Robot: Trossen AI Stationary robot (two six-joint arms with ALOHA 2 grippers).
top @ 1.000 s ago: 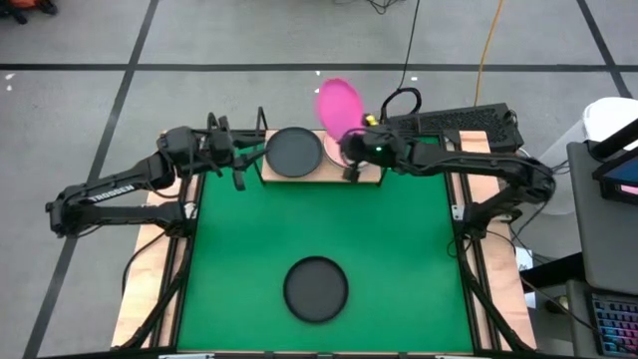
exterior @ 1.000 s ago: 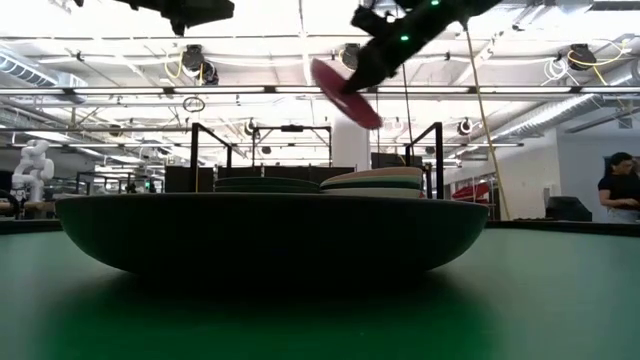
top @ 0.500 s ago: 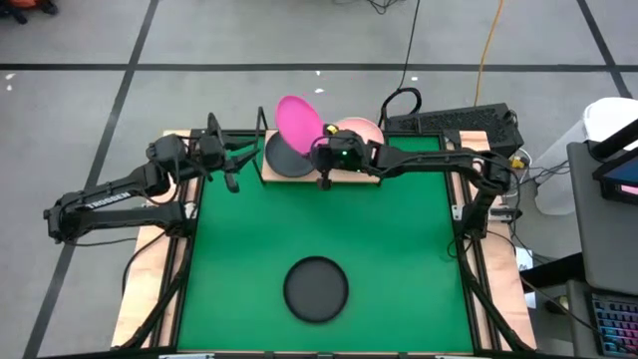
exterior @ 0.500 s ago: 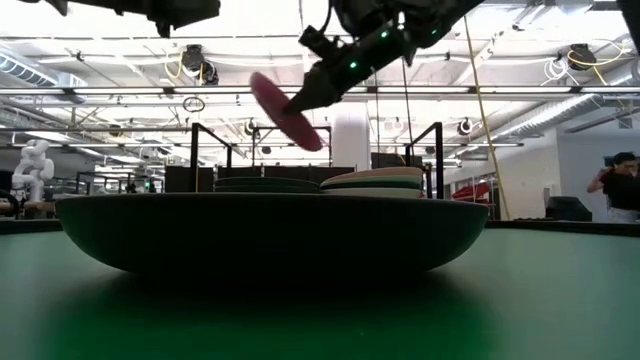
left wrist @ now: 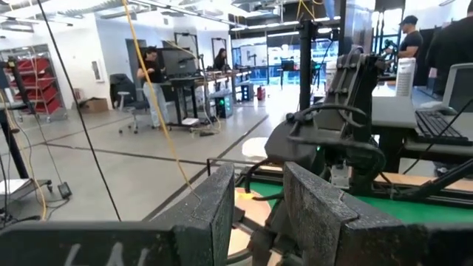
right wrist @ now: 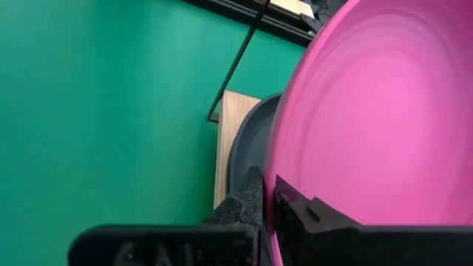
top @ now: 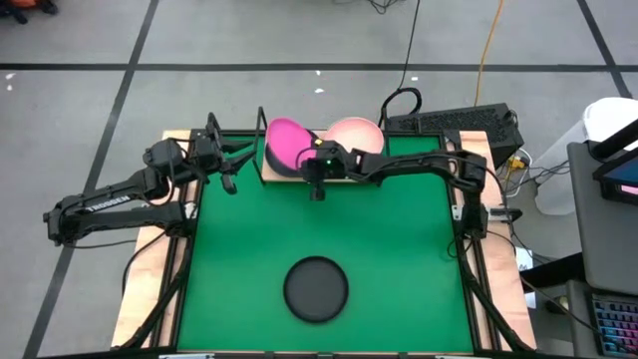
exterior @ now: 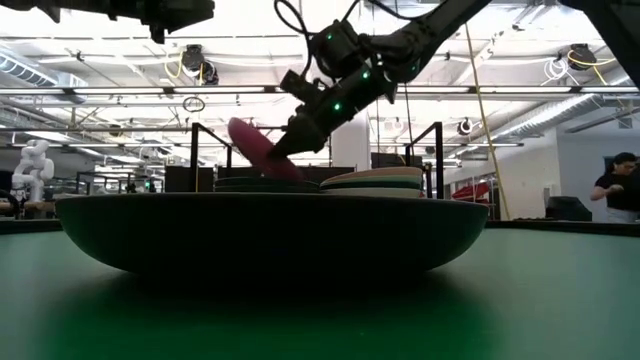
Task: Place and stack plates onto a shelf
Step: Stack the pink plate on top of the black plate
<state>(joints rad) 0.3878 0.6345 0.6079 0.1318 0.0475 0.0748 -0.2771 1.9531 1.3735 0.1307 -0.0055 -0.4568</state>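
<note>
My right gripper point(top: 316, 172) is shut on the magenta plate point(top: 286, 145), which hangs tilted over the dark grey stack point(right wrist: 248, 148) on the shelf's left half. The low view shows the plate point(exterior: 258, 152) slanting just above that stack point(exterior: 265, 184); whether they touch I cannot tell. The shelf point(top: 347, 178) is a light-wood board at the mat's far edge. Its right half bears a stack topped by the light pink plate point(top: 356, 134). One black plate point(top: 316, 289) lies flat on the green mat near the near edge. My left gripper point(top: 237, 160) waits open left of the shelf. My right gripper pinches the magenta plate's rim point(right wrist: 275, 193) between its two fingers, one finger point(right wrist: 247, 198) under the plate and the other point(right wrist: 297, 214) on its upper face. It comes from the table's right side, slanting down. The plate is tilted, its left edge higher.
Thin black wire uprights point(exterior: 198, 150) frame the shelf. The black plate fills the low view's foreground point(exterior: 270, 235). The green mat point(top: 399, 249) spreads between shelf and near edge. A keyboard point(top: 454, 122) lies beyond the table's far right corner. A person point(exterior: 618, 185) stands in the room behind.
My right gripper has carried the magenta plate from above the shelf's right end toward the table's left and down, onto the space over the dark stack. The plate has stayed tilted in the hold. The light pink plate has come into view on the right stack.
</note>
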